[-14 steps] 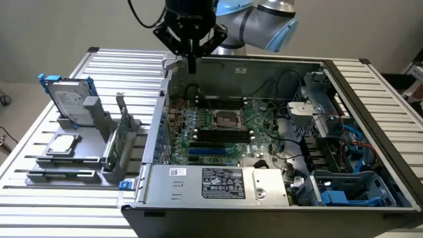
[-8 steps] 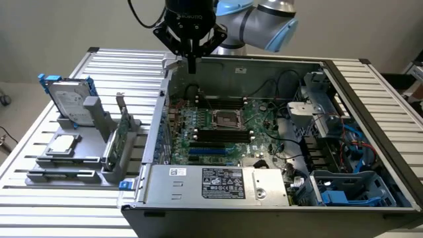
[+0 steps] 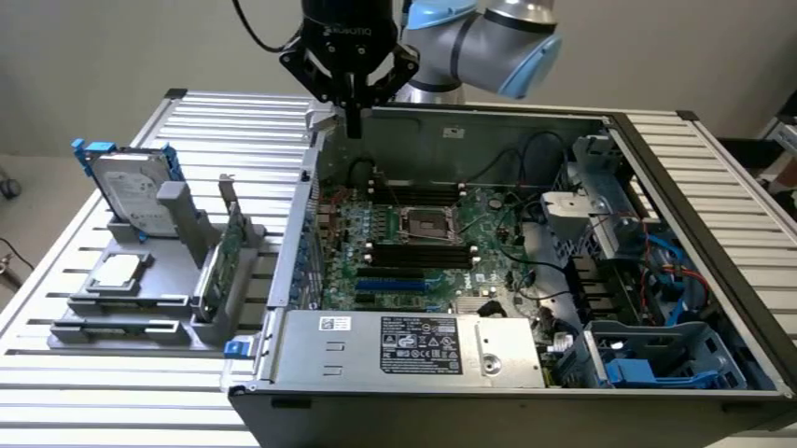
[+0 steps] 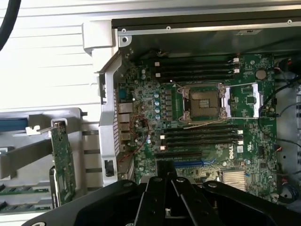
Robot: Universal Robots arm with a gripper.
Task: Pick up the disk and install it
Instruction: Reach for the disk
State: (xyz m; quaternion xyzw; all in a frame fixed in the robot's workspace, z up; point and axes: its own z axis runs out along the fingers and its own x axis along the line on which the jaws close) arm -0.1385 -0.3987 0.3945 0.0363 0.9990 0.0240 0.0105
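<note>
Black claw (image 3: pixel 354 126) pressed together, empty. Silver-grey rectangular metal disk (image 3: pixel 131 191), blue-framed, well apart from claw: likely stiff, hefty, shock-sensitive; pinch blue frame edges.

An open Dell tower case (image 3: pixel 498 126) lies on its side on a slatted aluminium table (image 3: pixel 75 373). Its green motherboard (image 3: pixel 424 252) faces up, with an empty CPU socket (image 4: pixel 203 101) between 2 banks of black memory slots (image 4: pixel 193 68). A silver power supply (image 3: pixel 412 347) fills the near edge, beside a blue drive bay (image 3: pixel 648 359). Outside the case, on the exterior view's left, a grey holder (image 3: pixel 137 308) carries 1 square silver chip (image 3: pixel 116 272) and 1 upright green circuit card (image 3: pixel 215 271).
</note>
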